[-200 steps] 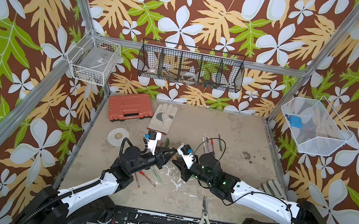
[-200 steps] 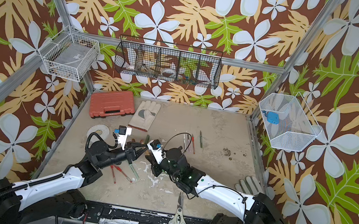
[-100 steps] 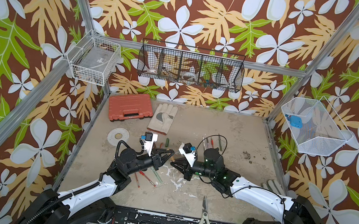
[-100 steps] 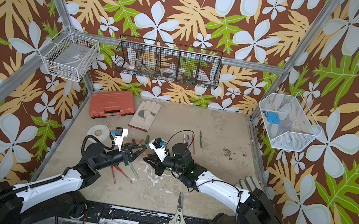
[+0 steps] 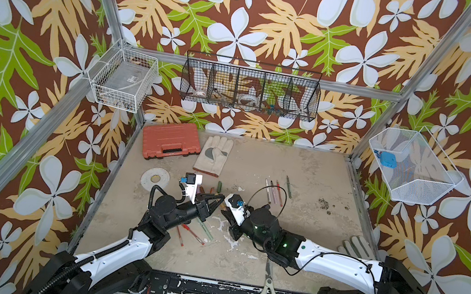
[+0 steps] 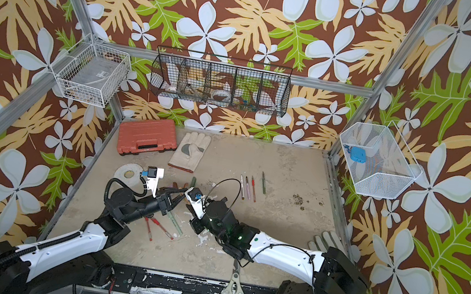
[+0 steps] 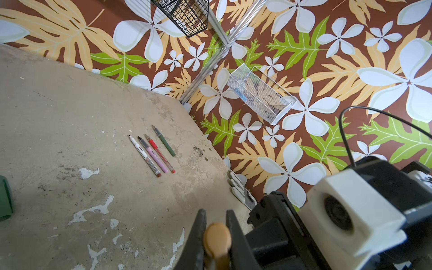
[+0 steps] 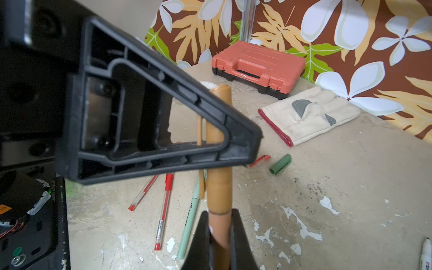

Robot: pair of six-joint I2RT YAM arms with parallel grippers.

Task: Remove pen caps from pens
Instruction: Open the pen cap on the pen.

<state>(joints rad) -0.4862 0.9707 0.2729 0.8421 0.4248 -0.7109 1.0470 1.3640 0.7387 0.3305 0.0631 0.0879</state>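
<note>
Brown floral wallpaper backs a worn beige surface, where a white fabric work glove lies near the far wall. Just nearer the robot than that glove, both arms meet above the surface around one gold-brown stick pen. The left tool is pinched narrow on the pen's rounded end. The right tool is pinched narrow on the barrel further along. In the right wrist view the pen runs between the two grips with no gap showing along it.

Between the glove and the tools lie loose caps, among them a dark green tube-shaped plastic cap and a red clipped cap close beside it.

Right of the glove and well apart from it, four uncapped pens lie side by side: a white marker, a lilac-pink pen, a red-gripped clear pen and a dark green pen.

Nearer the robot than the glove, beneath the left arm, a clear-barrelled red pen, a second red stick pen and a pale green pen lie fanned on the surface.
</note>
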